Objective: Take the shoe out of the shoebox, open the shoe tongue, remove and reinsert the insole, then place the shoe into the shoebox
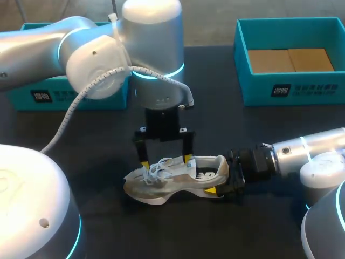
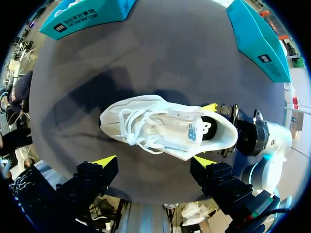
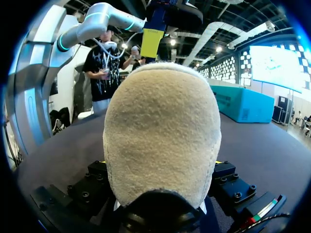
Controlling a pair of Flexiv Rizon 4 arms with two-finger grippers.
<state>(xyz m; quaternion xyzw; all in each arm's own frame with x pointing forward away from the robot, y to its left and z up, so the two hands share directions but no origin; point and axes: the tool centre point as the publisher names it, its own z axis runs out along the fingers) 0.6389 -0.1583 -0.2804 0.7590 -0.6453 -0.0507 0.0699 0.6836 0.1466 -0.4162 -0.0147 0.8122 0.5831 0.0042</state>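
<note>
- Head view: the left arm comes in from the left with its wrist pointing straight down. The left pincer (image 1: 166,160) is spread wide, one yellow tip by the laces (image 1: 156,171) and the other behind the collar of the shoe (image 1: 172,181).
- The right arm lies low along the worktop (image 1: 215,129), coming in from the right. The right pincer (image 1: 221,177) pinches the shoe's heel from both sides.
- The shoe stands on its sole on the dark worktop with its toe to the left. It is well apart from the open teal shoebox (image 1: 291,89) at the back right.
- A second teal box (image 1: 21,100) at the back left is mostly hidden behind the left arm.
- Each box has a black label with white print on its front wall. The shoe has a logo on its tongue.
- Left wrist view: the left pincer (image 2: 154,161) hangs above the shoe (image 2: 165,126) with both fingers held clear of it.
- The right pincer (image 2: 218,131) closes on the heel, with only one yellow tip showing beside the collar.
- Both teal boxes (image 2: 257,41) (image 2: 82,17) are cut off at the far edge of the worktop.
- Right wrist view: the fuzzy heel of the shoe (image 3: 160,136) fills the space between the fingers of the right pincer (image 3: 159,162) and hides their tips.
- One yellow finger (image 3: 151,42) of the left pincer shows above the heel.
- The shoebox (image 3: 243,104) sits beyond the heel to one side.
</note>
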